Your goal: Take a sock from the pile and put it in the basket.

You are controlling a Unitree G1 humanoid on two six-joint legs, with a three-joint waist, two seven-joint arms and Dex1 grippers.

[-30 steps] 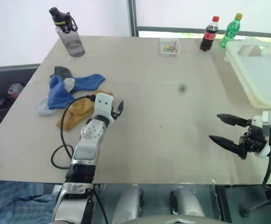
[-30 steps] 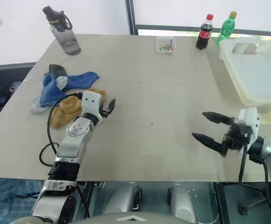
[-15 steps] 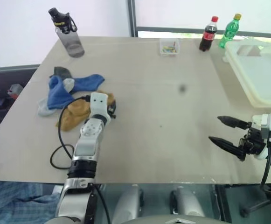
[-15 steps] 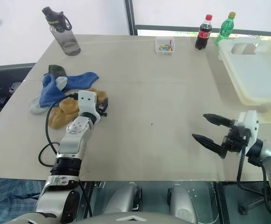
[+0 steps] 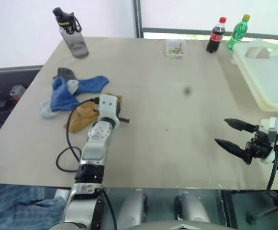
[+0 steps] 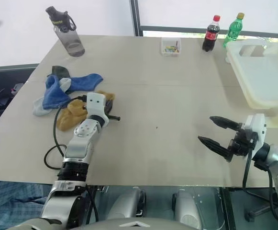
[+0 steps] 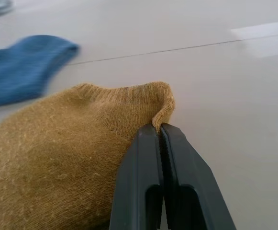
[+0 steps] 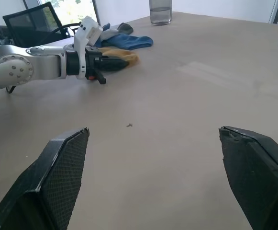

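The left gripper (image 7: 159, 128) is pinched on the cuff edge of the mustard sock (image 7: 57, 158) beside the pile (image 5: 64, 93) on the tabletop (image 5: 177, 120). It looks soft, light and floppy. The right gripper (image 6: 218, 135) hangs wide apart near the basket (image 6: 265, 103).

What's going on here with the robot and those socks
The robot is picking a sock to drop in the basket at the table's far right. Its left gripper has shut on the cuff edge of a mustard sock lying beside the pile of blue and grey socks. The sock is on the table, not yet lifted. The right gripper hangs open over bare table near the basket, holding nothing.
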